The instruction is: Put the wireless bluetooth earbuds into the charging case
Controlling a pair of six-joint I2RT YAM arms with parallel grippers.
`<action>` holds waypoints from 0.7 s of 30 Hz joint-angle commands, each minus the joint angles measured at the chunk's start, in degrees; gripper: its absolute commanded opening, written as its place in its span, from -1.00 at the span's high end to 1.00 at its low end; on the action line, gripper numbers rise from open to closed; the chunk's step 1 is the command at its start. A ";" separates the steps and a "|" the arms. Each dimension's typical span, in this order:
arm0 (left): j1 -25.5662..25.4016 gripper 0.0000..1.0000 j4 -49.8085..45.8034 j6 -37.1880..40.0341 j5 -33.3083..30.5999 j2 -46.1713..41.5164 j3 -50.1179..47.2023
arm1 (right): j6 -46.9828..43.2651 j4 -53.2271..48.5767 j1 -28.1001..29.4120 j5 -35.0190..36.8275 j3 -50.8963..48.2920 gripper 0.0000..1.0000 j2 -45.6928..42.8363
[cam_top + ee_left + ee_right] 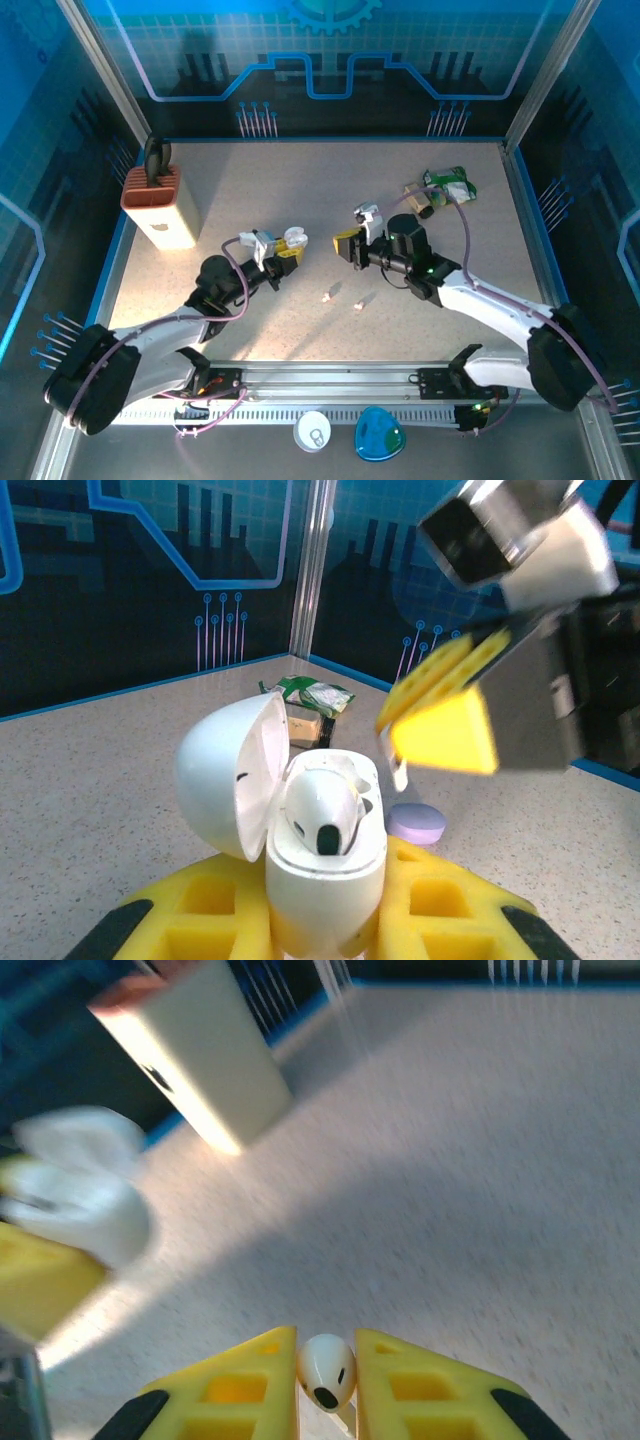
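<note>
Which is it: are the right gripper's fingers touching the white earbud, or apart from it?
Touching. The right wrist view shows the white earbud pinched between the yellow fingers of the right gripper, both pressed against its sides.

The block (160, 205) stands at the left edge of the table (300, 190), toward the rear. A wrapper (445, 188) lies near the right rear corner.

At mid-table the left gripper (283, 250) and right gripper (348, 247) face each other, near but apart. The charging case (325, 850) sits upright between the left gripper's fingers, with its lid swung to the left and one earbud (322, 810) seated in it. A second earbud (327, 1370) sits between the right gripper's fingers.

Small pale bits (328, 296) lie side by side nearer the front edge, below the gap between the grippers. A rail (330, 378) runs along the near edge.
</note>
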 commanded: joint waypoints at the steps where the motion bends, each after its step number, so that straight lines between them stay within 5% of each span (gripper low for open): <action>1: -1.30 1.00 6.87 1.77 -1.20 2.29 1.93 | 0.95 9.55 1.67 -3.01 -0.34 0.60 -3.35; 8: -5.40 1.00 9.36 6.84 -5.19 5.95 3.07 | -1.43 10.34 6.30 -2.23 2.44 0.60 -3.88; 21: -6.49 1.00 11.23 4.79 -4.28 6.08 3.59 | -1.89 14.00 8.25 -2.62 5.84 0.62 3.05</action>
